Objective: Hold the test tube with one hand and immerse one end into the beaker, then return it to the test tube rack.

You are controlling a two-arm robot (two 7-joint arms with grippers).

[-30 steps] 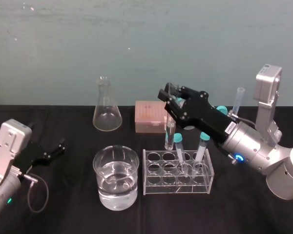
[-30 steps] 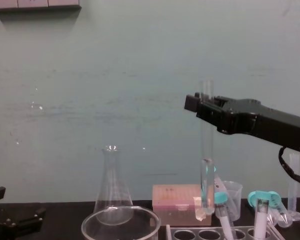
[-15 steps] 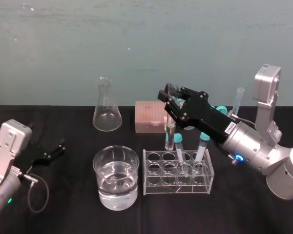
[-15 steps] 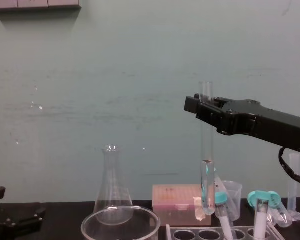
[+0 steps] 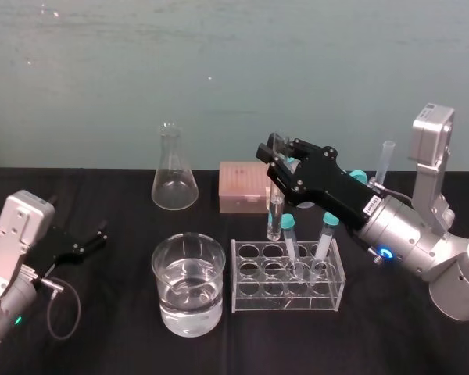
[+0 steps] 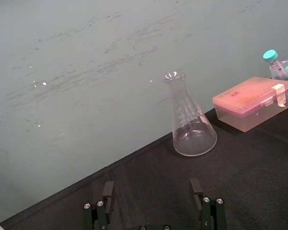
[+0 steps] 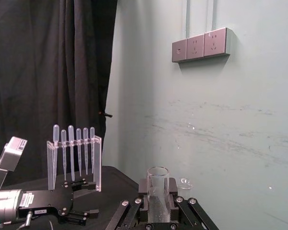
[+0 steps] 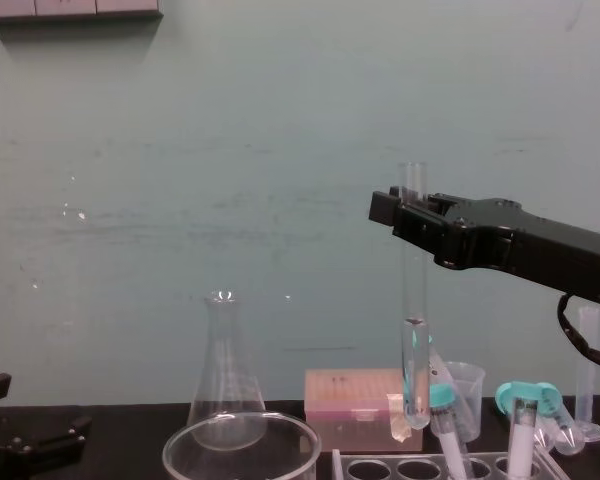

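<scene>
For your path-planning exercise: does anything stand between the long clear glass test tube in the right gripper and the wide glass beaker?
Nothing visible does. The right gripper holds the test tube upright, higher than the translucent rack; the beaker stands left of it, teal-capped tubes right.

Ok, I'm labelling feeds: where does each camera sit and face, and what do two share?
Head: high, looking down at the table; left arm parked, right arm with jaws shut on the test tube.
Chest: low, looking across at the wall; right arm enters from the right.
Left wrist: on left arm, facing the flask past its open jaws.
Right wrist: on right arm, facing the wall past the test tube.
Head and chest share the test tube and flask.
</scene>
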